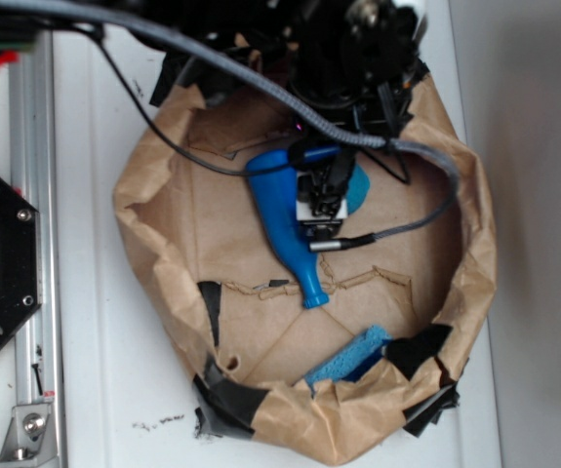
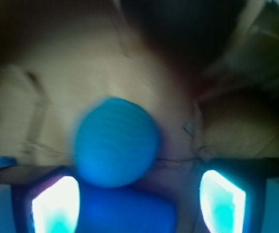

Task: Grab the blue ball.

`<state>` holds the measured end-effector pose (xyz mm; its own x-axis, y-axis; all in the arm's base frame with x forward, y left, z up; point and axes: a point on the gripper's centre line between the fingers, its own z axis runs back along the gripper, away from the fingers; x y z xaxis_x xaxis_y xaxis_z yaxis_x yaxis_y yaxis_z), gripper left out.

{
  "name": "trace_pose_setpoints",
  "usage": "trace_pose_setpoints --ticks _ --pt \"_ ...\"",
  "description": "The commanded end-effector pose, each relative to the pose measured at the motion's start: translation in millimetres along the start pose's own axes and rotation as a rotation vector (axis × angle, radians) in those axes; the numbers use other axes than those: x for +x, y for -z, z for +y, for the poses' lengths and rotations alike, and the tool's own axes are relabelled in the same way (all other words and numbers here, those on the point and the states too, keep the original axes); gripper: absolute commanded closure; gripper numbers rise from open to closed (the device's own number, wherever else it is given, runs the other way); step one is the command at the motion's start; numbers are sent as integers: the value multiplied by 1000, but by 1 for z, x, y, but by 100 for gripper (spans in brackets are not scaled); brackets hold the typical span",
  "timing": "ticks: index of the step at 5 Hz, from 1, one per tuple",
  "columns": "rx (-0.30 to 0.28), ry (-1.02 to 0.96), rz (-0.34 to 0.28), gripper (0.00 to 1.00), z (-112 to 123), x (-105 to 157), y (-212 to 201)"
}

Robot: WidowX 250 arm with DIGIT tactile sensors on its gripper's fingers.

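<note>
Teal blue ball (image 2: 116, 141), ahead of fingers (image 2: 57, 206)

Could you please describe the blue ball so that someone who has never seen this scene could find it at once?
Look inside the brown paper-lined basin, near its far rim under the gripper. The blue ball sits just beside the blue bottle. It is round and teal, unlike the long-necked bottle or the flat blue sponge.

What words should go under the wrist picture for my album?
The blue ball sits on brown paper just ahead of the open hand.
</note>
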<state>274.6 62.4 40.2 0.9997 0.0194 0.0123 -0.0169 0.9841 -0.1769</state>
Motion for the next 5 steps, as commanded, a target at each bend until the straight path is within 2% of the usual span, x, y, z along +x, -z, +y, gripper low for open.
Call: trace_pose_setpoints --ticks 1,2,3,4,5 --pt "10 -4 -71 100 -7 10 6" --pt "15 5 -97 100 -14 9 -4" --pt "-50 50 -171 100 -32 8 -50" --pt "-129 66 -165 100 -60 2 -97" --pt "-36 -130 -250 100 -62 -4 -127"
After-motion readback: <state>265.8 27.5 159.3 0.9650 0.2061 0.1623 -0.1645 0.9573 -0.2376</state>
